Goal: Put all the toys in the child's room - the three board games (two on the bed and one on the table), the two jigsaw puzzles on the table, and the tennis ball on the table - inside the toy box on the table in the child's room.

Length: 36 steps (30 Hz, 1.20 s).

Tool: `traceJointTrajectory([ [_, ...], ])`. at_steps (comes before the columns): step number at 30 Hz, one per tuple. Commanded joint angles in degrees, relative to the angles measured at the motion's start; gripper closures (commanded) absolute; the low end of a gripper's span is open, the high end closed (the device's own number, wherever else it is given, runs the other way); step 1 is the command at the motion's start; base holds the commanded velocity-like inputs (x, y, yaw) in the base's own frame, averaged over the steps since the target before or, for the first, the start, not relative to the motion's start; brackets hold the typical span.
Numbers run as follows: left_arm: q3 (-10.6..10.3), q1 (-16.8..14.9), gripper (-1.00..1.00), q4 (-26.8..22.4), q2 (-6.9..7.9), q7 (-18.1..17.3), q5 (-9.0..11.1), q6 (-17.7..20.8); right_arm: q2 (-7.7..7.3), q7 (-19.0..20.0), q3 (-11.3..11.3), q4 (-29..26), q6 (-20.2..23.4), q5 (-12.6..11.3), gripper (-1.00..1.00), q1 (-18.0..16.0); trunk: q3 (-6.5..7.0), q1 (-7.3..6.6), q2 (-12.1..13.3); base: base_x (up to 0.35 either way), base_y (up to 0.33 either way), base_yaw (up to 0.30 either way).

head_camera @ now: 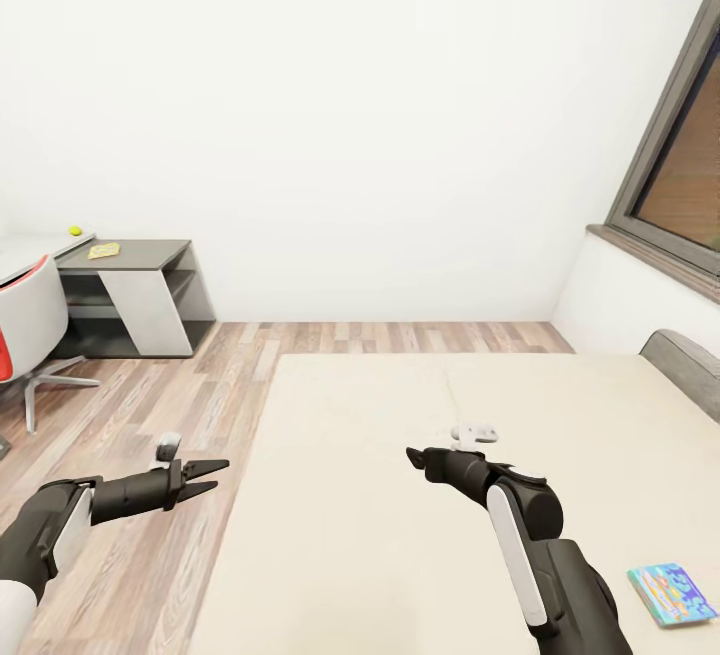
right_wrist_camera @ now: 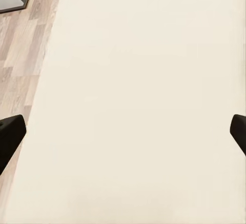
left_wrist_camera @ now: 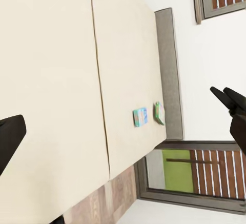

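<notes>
I'm in a bedroom: a wide beige bed (head_camera: 420, 495), with a counter (head_camera: 120, 265) and chair (head_camera: 30, 320) beyond it.

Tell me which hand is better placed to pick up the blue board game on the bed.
Probably the right hand: it hangs open over the bed, on the blue board game's side. The left hand is over the floor.

The broad beige top of the bed (head_camera: 400, 495) lies open beneath the right tool (head_camera: 412, 454), unobstructed but for a blue board game (head_camera: 672, 593) near the right arm and, in the left wrist view, a white-and-green board game (left_wrist_camera: 159, 113) just beside it against the grey headboard (head_camera: 690, 360). The left tool (head_camera: 215, 475) hangs over bare wooden floor (head_camera: 150, 415) beside the bed's edge. Well apart, a white chair (head_camera: 30, 320) stands in front of the counter (head_camera: 130, 255).
</notes>
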Motion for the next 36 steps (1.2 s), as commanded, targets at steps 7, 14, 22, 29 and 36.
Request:
traceJointTrajectory([
  [7, 0.0, 0.0, -1.00, 0.0, 0.03, -0.1, 0.1, 0.5, 0.02, 0.2, 0.0, 0.0, 0.3, 0.0, -1.00, 0.0, -0.12, 0.04, -0.1, 0.000, -0.246, 0.000],
  [14, 0.0, 0.0, -1.00, 0.0, 0.01, -0.1, 0.1, 0.5, 0.02, 0.2, 0.0, 0.0, 0.3, 0.1, -1.00, -0.1, -0.12, 0.04, -0.1, 0.000, -0.246, 0.000],
  [22, 0.0, 0.0, -1.00, 0.0, 0.01, -0.1, 0.0, 0.5, 0.02, 0.2, 0.0, 0.0, 0.3, 0.1, -1.00, -0.1, -0.12, 0.04, -0.1, 0.000, -0.246, 0.000],
  [29, -0.1, 0.0, -1.00, 0.0, 0.01, -0.1, 0.0, 0.5, 0.02, 0.2, 0.0, 0.0, 0.3, 0.0, -1.00, -0.1, -0.12, 0.04, -0.1, 0.000, -0.246, 0.000],
  [36, -0.1, 0.0, -1.00, 0.0, 0.01, -0.1, 0.0, 0.5, 0.02, 0.2, 0.0, 0.0, 0.3, 0.0, -1.00, -0.1, -0.12, 0.04, -0.1, 0.000, -0.246, 0.000],
])
